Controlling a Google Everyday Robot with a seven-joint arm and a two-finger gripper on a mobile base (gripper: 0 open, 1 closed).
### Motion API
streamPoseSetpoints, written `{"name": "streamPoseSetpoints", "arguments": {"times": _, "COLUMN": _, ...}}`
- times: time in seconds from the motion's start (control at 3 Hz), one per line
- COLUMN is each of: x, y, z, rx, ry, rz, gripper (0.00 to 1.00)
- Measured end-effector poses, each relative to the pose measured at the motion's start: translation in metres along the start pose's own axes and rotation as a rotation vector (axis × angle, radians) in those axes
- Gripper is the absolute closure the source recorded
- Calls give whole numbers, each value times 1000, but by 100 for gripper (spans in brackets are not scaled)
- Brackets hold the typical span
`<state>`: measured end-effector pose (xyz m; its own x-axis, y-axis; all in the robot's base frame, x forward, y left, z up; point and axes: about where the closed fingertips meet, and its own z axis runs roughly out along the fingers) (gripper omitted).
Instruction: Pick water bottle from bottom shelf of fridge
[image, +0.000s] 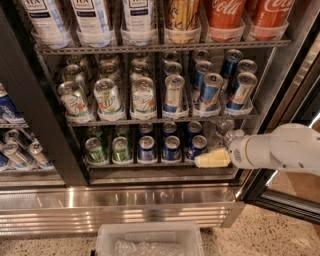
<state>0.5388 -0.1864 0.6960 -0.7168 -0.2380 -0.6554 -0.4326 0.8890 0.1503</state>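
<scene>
The gripper (212, 159) hangs at the front edge of the bottom shelf (140, 165), just beside the rightmost blue can (197, 146). It holds nothing, but whether it is open, I cannot tell. The water bottle (222, 131) stands just behind it in the right lane, probably why the arm (285, 150) enters the fridge (45, 125) low from the right.

We see a speckled, sandy terrazzo floor (280, 235) along the bottom edge, and it looks paler toward the right. Low in the middle a clear plastic bin (150, 230) stands on it, with crumpled clear film inside. At right a dark-framed glass door (285, 202) stands open, with a bright streak of light along its edge. The gripper (212, 159) hangs right of centre, above the bin.
</scene>
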Motion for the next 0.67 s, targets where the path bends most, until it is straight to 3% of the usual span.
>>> {"name": "streamPoseSetpoints", "arguments": {"times": 0.33, "x": 27, "y": 8, "z": -11, "rx": 16, "ry": 80, "rz": -23, "gripper": 0}}
{"name": "streamPoseSetpoints", "arguments": {"times": 0.67, "x": 41, "y": 10, "z": -17, "rx": 37, "ry": 111, "rz": -25, "gripper": 0}}
